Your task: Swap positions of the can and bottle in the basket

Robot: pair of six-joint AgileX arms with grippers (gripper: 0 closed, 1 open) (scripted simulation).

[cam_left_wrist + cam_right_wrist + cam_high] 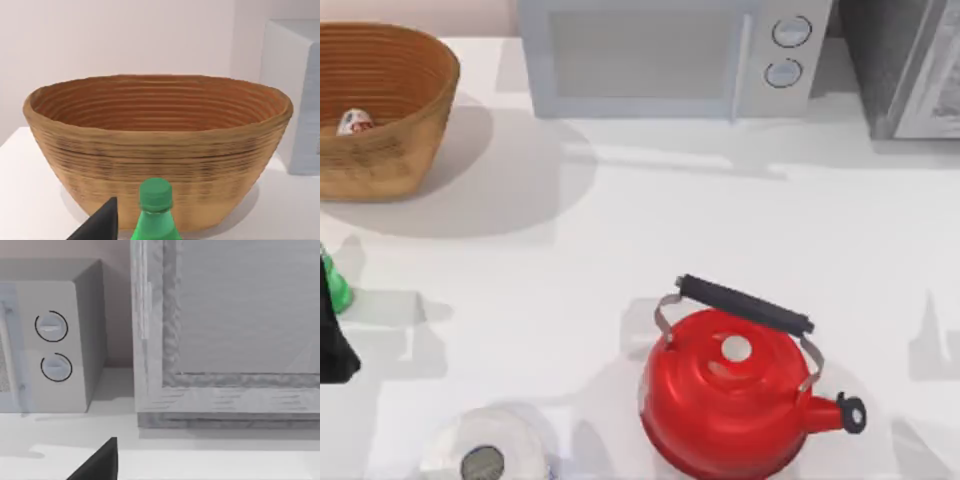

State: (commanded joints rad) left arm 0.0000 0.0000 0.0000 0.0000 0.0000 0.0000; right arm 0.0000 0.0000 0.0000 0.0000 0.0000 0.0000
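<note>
Left gripper (145, 227): hovering at the tabletop's left edge, just in front of the basket; one dark finger (100, 222) showing beside the bottle, though whether the gripper is closing around it cannot be told from these pictures.

Small bright green plastic bottle with a green screw cap (155, 212): standing outside the basket at the tabletop's left edge (334, 285), upright, cap pointing up, between the gripper and the basket wall.

Tiny white cylindrical can with a red label (355, 122): lying inside the basket, right of its middle.

Large deep oval basket of woven tan-brown wicker (415, 110): sitting at the tabletop's far left corner, holding the can.

Right arm: parking near the tabletop's right side, a dark finger (97, 462) facing the grey microwave (55, 340); open or shut cannot be told.

Bystanders: red kettle with a black handle (730, 395) sitting near the front edge; white paper roll (485, 455) sitting at the front edge, left of the kettle.

Progress: looking like an early-to-middle stage, with the swap not finished. Remaining, judging by the layout: taking the can out and getting the bottle into the basket.
</note>
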